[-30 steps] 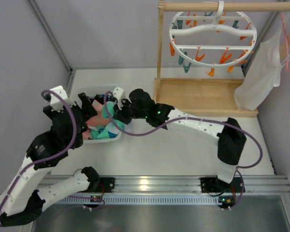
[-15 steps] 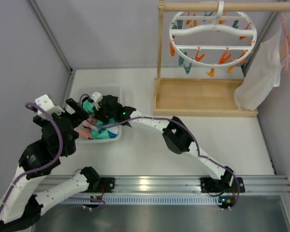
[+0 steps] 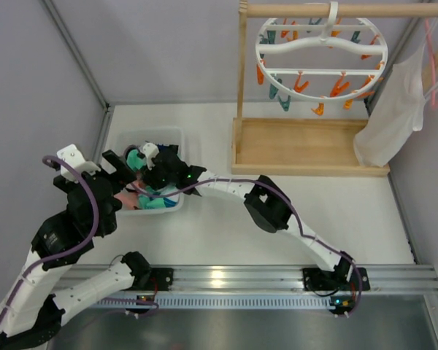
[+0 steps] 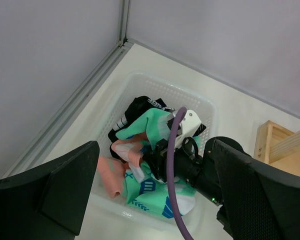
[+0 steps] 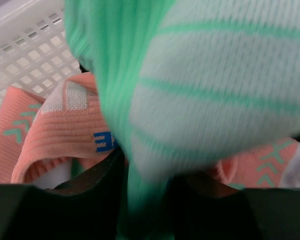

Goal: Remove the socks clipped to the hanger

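Note:
The white round hanger (image 3: pixel 321 51) hangs from the wooden rod with orange and teal clips; I see no sock on it. Several socks lie in the white basket (image 3: pixel 150 133): mint green (image 4: pixel 155 187), pink-salmon (image 4: pixel 110 175) and black (image 4: pixel 137 107). My right gripper (image 3: pixel 147 179) reaches into the basket and is opening around a mint green sock (image 5: pixel 200 85), which fills the right wrist view above the pink socks (image 5: pixel 65 120). My left gripper (image 3: pixel 124 179) hovers open and empty at the basket's left side, fingers (image 4: pixel 65 185) spread wide.
The wooden rack base (image 3: pixel 306 146) stands to the right of the basket. A pink hanger with a white garment (image 3: pixel 394 109) hangs at the far right. The grey wall and a metal corner rail (image 4: pixel 75 100) run close behind the basket.
My right gripper has come down into the basket, carrying the mint sock. My left arm has barely moved.

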`<state>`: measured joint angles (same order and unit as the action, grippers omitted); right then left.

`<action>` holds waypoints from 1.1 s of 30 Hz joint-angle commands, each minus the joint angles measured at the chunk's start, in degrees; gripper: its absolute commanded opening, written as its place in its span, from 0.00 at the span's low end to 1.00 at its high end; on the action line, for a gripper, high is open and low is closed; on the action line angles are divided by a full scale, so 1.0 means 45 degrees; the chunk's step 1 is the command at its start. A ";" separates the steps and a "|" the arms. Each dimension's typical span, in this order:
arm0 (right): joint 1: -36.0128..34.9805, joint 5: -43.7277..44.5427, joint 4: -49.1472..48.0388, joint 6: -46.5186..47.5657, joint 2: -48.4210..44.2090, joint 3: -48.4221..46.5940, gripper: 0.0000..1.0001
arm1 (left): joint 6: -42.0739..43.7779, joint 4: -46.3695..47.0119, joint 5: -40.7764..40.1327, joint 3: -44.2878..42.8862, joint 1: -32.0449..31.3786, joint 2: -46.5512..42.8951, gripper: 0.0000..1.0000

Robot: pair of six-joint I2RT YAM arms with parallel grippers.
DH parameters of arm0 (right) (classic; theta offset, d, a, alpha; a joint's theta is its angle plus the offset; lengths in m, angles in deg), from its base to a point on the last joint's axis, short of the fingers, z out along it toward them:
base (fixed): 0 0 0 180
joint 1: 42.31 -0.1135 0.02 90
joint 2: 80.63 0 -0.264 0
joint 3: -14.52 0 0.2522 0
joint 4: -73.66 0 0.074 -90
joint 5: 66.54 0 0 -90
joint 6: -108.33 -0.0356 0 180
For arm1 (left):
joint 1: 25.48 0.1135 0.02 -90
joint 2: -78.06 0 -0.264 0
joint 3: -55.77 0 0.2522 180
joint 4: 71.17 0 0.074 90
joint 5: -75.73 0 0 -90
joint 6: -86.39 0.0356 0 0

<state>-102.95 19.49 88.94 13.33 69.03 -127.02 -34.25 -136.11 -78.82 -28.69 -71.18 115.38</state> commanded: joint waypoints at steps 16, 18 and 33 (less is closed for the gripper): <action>0.0097 0.0803 -0.2288 0.0134 -0.6162 0.4755 0.87 | -0.0146 0.0142 -0.0166 0.0339 0.0017 0.0046 0.98; 0.0311 0.1581 -0.2601 -0.0041 -0.7488 0.5891 0.99 | 0.0086 0.0356 0.0008 0.0417 -0.0002 0.0163 0.98; 0.3007 0.4590 -0.0927 -0.0142 -1.5170 1.4392 0.99 | 0.2413 0.3677 0.6626 0.0906 0.1324 0.1354 0.98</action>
<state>-92.83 32.93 82.90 14.60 9.25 -62.59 -28.72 -117.21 -45.82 -23.36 -70.15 122.44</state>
